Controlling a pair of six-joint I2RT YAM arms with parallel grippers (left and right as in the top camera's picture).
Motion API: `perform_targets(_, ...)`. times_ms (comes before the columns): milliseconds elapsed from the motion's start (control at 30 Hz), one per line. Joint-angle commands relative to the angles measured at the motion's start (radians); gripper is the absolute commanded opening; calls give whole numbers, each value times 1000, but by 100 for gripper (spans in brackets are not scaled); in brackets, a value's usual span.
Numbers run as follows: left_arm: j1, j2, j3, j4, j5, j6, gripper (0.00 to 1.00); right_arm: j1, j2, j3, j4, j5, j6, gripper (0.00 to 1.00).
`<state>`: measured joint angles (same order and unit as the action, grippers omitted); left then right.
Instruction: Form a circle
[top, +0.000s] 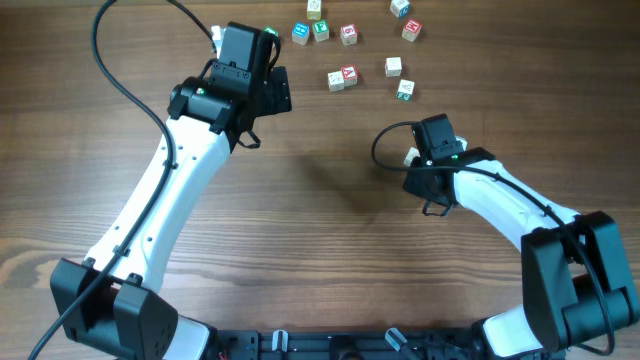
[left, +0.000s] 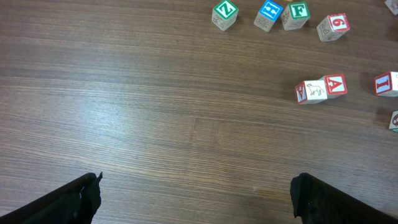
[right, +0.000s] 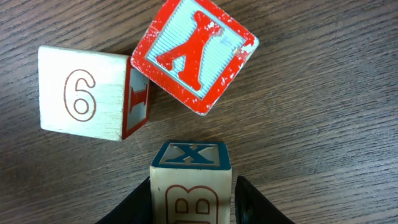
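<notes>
Not yet closed on the X cube (right: 190, 155), right pincer (right: 194, 199) just behind the cluster's (right: 140, 102) other two; left pincer (left: 196, 183) wide apart.

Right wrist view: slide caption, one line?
Right hand straddles X block, facing 6 block and red block.

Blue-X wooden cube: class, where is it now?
Right wrist view, bottom centre: the blue-X wooden cube sits between the fingers of the right gripper, just below the pale 6 cube and the red-framed letter cube.
</notes>
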<state>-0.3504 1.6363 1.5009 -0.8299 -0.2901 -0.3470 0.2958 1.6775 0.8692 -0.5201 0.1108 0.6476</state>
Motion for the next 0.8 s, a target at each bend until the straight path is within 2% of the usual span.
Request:
perform_targets(0, 4, 2, -3, 2, -2, -9, 100, 2, 10, -6, -2, 25, -48, 40)
perform_targets(400, 4, 2, -3, 2, -2, -9, 100, 2, 9, -6, 41, 24, -201, 40)
perform_targets(767, 4, 2, -3, 2, -2, -9, 100, 2, 10, -6, 45, 77, -205, 33)
